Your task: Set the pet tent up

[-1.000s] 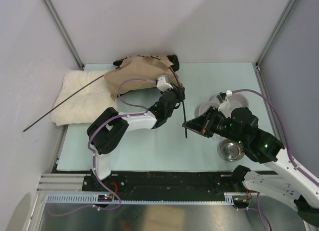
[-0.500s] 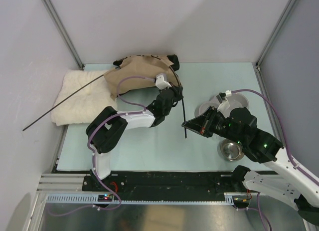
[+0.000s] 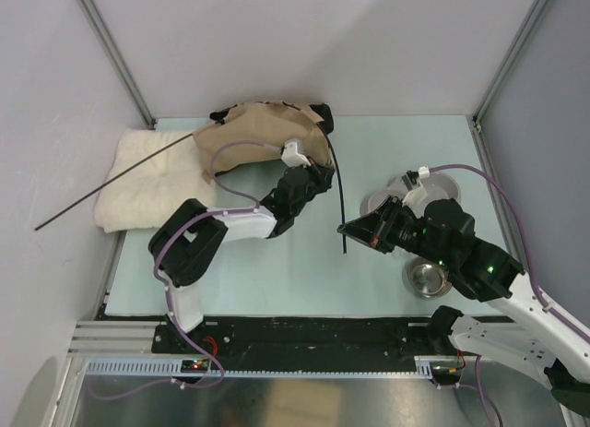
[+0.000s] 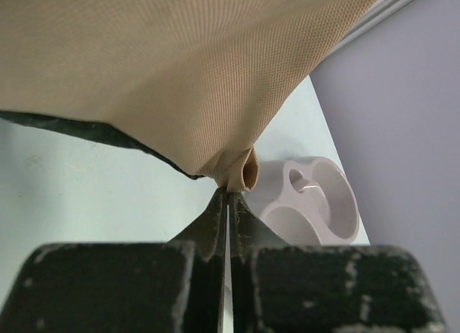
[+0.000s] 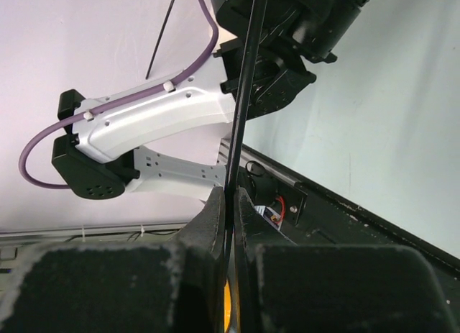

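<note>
Over the counter (image 3: 277, 270), left jaws pinch the tent (image 4: 180, 74) corner; right jaws clamp the pole (image 5: 243, 96) — hold fabric taut, feed straight.

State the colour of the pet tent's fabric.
Tan beige; the pet tent shows best in left wrist view.

The left arm (image 3: 244, 226) and right arm (image 3: 525, 304) are white and black. A purple cable (image 3: 461, 168) loops along each one.

From above and behind the arms, down onto the pale green table (image 3: 277, 279); from the left wrist, close under the tan woven fabric tent (image 4: 180, 74); from the right, close along the thin black pole (image 5: 243, 96), both shared overhead.
</note>
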Controlling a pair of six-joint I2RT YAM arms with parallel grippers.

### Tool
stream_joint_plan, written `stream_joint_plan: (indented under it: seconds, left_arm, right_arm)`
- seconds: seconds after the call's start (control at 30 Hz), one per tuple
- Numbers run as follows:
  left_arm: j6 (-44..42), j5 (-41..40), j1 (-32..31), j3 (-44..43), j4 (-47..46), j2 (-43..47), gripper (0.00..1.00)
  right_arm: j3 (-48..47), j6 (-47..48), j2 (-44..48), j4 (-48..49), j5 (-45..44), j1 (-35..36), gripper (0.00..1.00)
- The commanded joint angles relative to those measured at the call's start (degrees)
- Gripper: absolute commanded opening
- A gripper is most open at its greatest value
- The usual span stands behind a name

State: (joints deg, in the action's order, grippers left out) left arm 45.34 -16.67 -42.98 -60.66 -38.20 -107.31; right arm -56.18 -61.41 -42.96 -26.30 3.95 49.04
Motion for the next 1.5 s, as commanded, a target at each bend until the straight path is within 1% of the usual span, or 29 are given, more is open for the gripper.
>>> stream_joint_plan:
  seconds: [0.0, 0.2, 0.4, 0.6, 0.83, 0.97, 1.07, 1.2, 1.4, 1.47]
  left_arm:
    - [-3.08, 4.23, 1.2, 2.7, -2.12, 5.41, 0.0]
    - [-4.36, 8.01, 1.38, 5.91, -2.15, 9.17, 0.0]
    - [-4.84, 11.2, 1.36, 9.36, -2.15, 12.81, 0.0]
    - [-6.22, 14.11, 1.35, 13.55, -1.84, 15.98, 0.0]
    - [-7.48, 13.73, 1.37, 20.23, 0.8, 22.16, 0.0]
    - [-7.57, 12.84, 1.37, 22.87, 1.64, 24.25, 0.0]
    - [-7.51, 13.12, 1.34, 21.98, 1.91, 23.25, 0.0]
    - [-7.43, 12.86, 1.33, 17.83, 2.41, 20.56, 0.0]
    - [-7.33, 10.43, 1.32, 12.44, 4.19, 16.24, 0.0]
    - [-7.12, 9.55, 1.34, 11.25, 4.53, 14.95, 0.02]
  right_arm:
    - [-2.26, 3.43, -0.49, 0.9, -5.33, 0.04, 0.0]
    - [-0.31, 11.14, -0.04, -1.81, -6.17, 1.43, 0.0]
    - [3.93, 17.78, 1.22, 0.7, -4.95, 3.7, 0.0]
    - [6.65, 20.62, 0.3, 3.78, -6.07, 5.72, 0.0]
    - [9.96, 22.99, -0.24, 5.35, -7.05, 7.46, 0.0]
    - [10.38, 23.83, -0.1, 4.98, -8.13, 9.55, 0.0]
    - [10.36, 22.72, -0.28, 5.27, -9.37, 12.08, 0.0]
    - [9.42, 22.15, -1.34, 4.8, -12.71, 15.22, 0.0]
    - [8.57, 22.16, -1.52, 5.09, -14.31, 16.73, 0.0]
    - [8.29, 22.0, -1.56, 5.33, -14.56, 17.02, 0.0]
